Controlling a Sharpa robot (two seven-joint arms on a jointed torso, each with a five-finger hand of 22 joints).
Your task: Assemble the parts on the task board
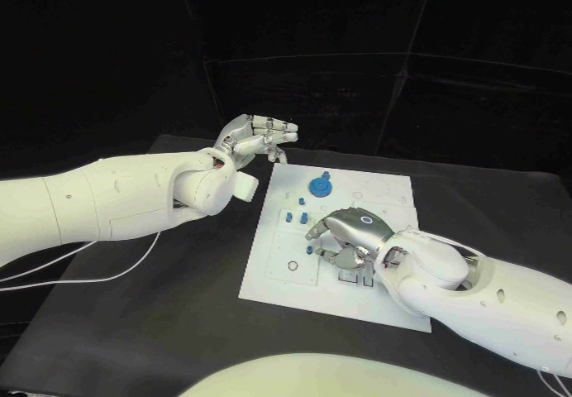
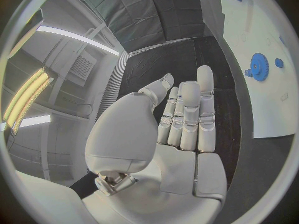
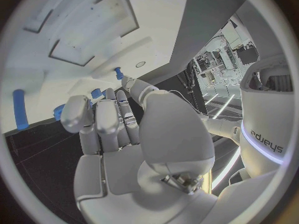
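Your task board point(image 1: 269, 281) is plain white on a black counter point(image 1: 155, 331). Its parts are blue, including a blue gear point(image 1: 321, 187) and a small blue peg point(image 1: 302, 199). Each silver robot hand point(image 1: 348, 236) ends a white arm.

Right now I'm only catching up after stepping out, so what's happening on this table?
The robot is working at the white task board on the black table. Its right hand is down over the middle of the board among the small blue parts, fingers curled toward them; whether it holds one cannot be told. The left hand hovers off the board's far left corner, fingers curled in, holding nothing. A blue gear stands near the far end of the board.
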